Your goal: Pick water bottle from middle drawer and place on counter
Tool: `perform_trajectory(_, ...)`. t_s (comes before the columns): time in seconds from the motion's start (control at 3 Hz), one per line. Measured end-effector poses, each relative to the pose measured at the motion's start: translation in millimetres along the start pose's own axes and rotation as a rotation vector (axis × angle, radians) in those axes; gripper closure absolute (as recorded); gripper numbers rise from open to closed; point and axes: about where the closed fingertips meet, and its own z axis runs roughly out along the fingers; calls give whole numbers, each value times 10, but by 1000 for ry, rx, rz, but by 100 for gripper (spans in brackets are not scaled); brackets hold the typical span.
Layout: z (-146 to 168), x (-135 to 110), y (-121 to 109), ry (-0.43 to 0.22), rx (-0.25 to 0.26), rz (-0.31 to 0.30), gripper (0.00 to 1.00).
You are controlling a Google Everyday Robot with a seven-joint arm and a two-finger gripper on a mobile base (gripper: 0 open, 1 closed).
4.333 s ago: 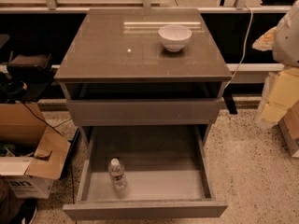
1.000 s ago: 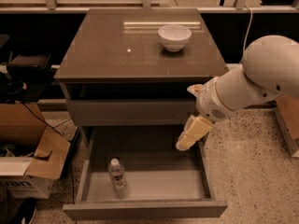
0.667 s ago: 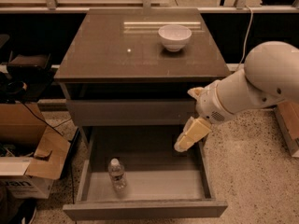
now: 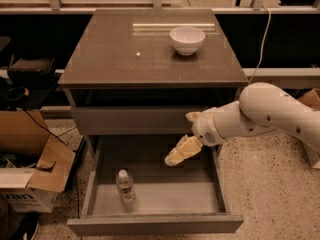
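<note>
Gripper (image 4: 183, 150) sits right of frame centre, hanging over the right rear part of the open middle drawer (image 4: 155, 224), just below the closed drawer front above it. It's spread wide open. It carries nothing. The white arm (image 4: 270, 114) comes in from the right edge of the frame.

Progress: drawer is pulled fully out, so access is sorted. Grasp not started. The gripper is above the drawer floor and well apart from the water bottle (image 4: 125, 185), which is down and to the left of it. Left to do, as I read it: get to the bottle, grip, lift clear of the drawer walls, set down on the counter (image 4: 115, 49).

Bottle: lower left of centre in the frame, on the drawer floor near the left wall and towards the front. Looks upright, white cap on top, clear ribbed body, touching no wall. Nothing else in the drawer.

Counter fills the upper middle of the frame. A white bowl (image 4: 187, 39) stands at its rear right, the rest of the slab is bare.
</note>
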Motion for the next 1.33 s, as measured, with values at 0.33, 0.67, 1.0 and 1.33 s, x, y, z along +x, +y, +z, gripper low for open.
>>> perform_trajectory(0.33,1,0,0,0,0,0,0)
perform_trajectory(0.67,323,-140,-58,-17,28,-90,0)
perform_trajectory(1.0,697,-128,-117,-32,23,-167,0)
perform_trajectory(1.33,1058,36,-173,-2,9,-212,0)
